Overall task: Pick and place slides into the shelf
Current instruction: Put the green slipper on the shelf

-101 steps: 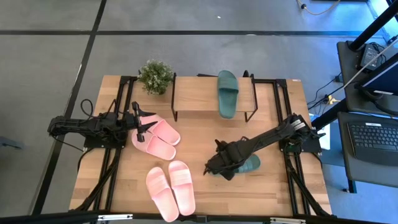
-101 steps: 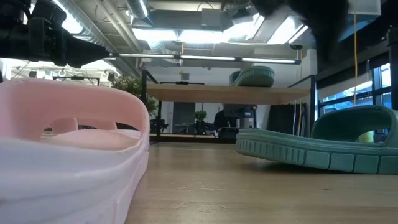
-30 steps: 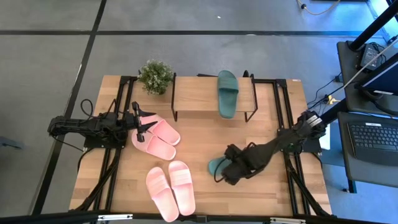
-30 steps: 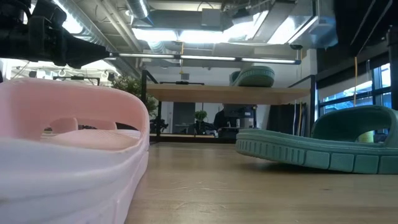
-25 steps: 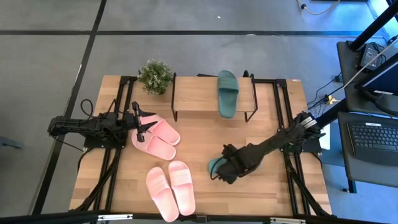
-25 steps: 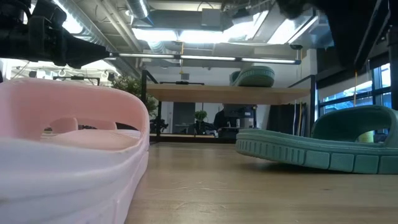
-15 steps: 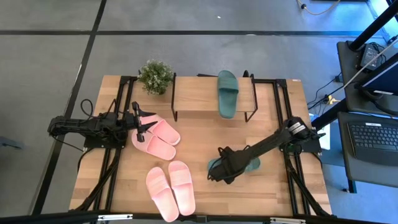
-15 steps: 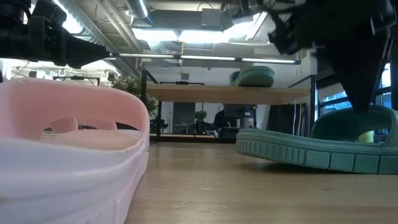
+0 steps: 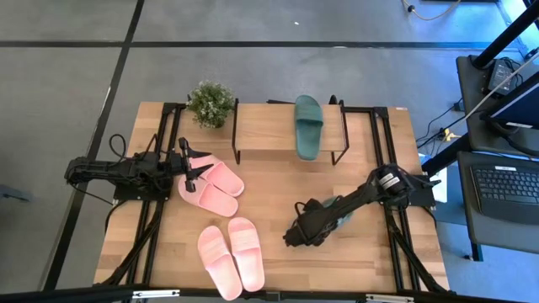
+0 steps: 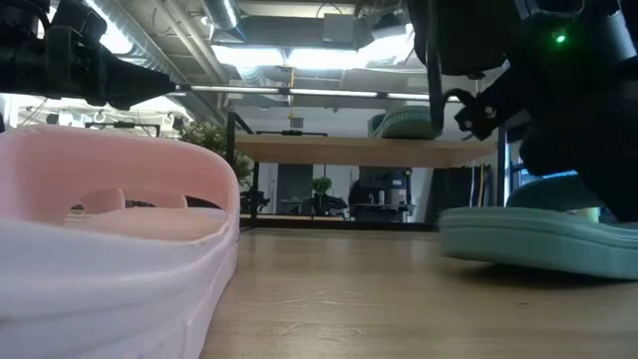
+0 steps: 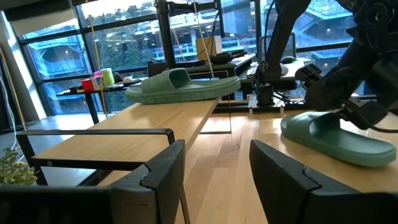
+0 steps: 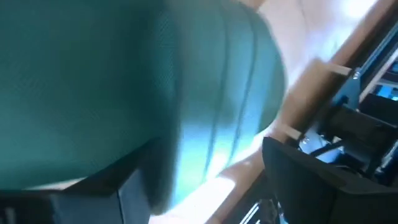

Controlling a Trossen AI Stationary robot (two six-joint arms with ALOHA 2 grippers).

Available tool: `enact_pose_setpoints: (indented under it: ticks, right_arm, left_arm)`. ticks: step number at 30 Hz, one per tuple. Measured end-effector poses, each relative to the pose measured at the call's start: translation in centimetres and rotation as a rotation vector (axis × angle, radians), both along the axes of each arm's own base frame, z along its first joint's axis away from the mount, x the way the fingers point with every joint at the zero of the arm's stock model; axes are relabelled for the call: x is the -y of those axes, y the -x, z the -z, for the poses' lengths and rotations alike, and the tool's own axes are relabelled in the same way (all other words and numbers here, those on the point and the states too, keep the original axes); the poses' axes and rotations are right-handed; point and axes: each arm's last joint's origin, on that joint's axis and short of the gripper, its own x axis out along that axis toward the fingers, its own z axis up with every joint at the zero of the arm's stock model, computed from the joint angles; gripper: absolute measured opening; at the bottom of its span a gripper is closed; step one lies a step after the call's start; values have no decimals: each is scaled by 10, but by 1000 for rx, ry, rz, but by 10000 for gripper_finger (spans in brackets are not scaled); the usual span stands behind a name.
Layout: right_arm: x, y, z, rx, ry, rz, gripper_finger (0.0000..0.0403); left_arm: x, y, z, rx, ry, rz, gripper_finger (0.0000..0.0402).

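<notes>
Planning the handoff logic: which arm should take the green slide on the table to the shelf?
Right. Its end effector is already at the green slide on the table, below the shelf. The left end effector waits over the pink pair, farther away.

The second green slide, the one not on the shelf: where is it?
On the table's right half, the green slide lies under the right pincer, in front of the shelf.

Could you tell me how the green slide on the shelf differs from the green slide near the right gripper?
The green slide on the shelf lies on the shelf top board, while the green slide on the table rests on the table. The shelf one lies fully visible with nothing near it; the table one is largely covered by the right gripper, which is right at it. The left gripper waits by the pink slides. Both are the same dark green, one-strap style.
</notes>
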Motion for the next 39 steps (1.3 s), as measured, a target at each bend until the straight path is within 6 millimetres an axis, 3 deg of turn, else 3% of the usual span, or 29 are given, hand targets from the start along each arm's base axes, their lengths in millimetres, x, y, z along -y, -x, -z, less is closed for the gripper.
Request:
enact_pose_setpoints:
  ticks: [4,14,23,26,30,39]
  right_arm:
    - [0,0,0,3,-3,-2,248]
    - [1,-1,0,26,30,-28,109]
    - [1,-1,0,21,30,-80,19]
    - [-2,-1,-2,40,55,-116,15]
    - [-7,-7,-23,112,4,-162,15]
    - [-17,-28,-110,438,-140,-466,15]
  left_arm:
    - [0,0,0,0,0,0,173]
    - [0,0,0,0,0,0,173]
    - [0,0,0,0,0,0,173]
    - [0,0,0,0,1,0,173]
    - [0,0,0,1,1,0,173]
    - [0,0,0,0,1,0,173]
